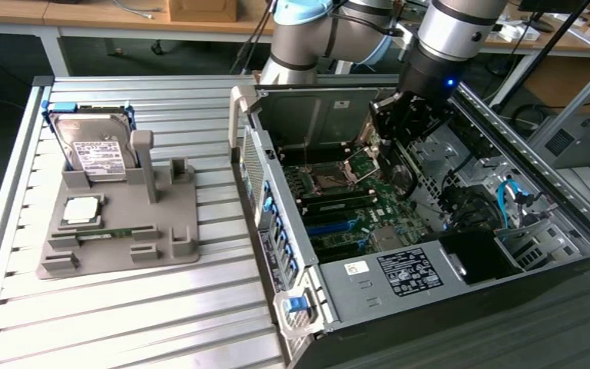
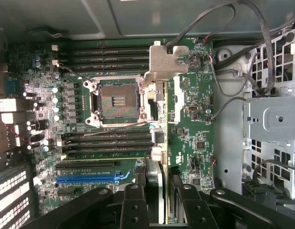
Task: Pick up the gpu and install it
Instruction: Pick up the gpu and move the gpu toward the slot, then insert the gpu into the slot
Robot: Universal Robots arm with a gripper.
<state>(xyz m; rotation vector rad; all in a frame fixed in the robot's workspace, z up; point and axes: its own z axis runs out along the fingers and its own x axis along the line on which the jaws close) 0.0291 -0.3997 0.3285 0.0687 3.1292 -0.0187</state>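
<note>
The exterior camera stands off the arm (image 1: 459, 38), high above the table (image 1: 120, 323), and looks down at a slant from some way back. In its frame the grey holder (image 1: 120, 231) lies toward 9 o'clock, on the exterior view's left. The open computer case (image 1: 274, 192) lies toward 3 o'clock, and the arm comes in from 12 o'clock.

The wrist camera rides just behind the gripper (image 2: 159, 191). It faces square onto the motherboard (image 2: 185, 119) from close range, looking past the card (image 2: 156, 143) clamped between its fingers (image 2: 133, 205). Both views share the motherboard (image 1: 346, 215) inside the case.

Arm (image 1: 449, 38) downward, end effector (image 2: 159, 202) clamped.
</note>
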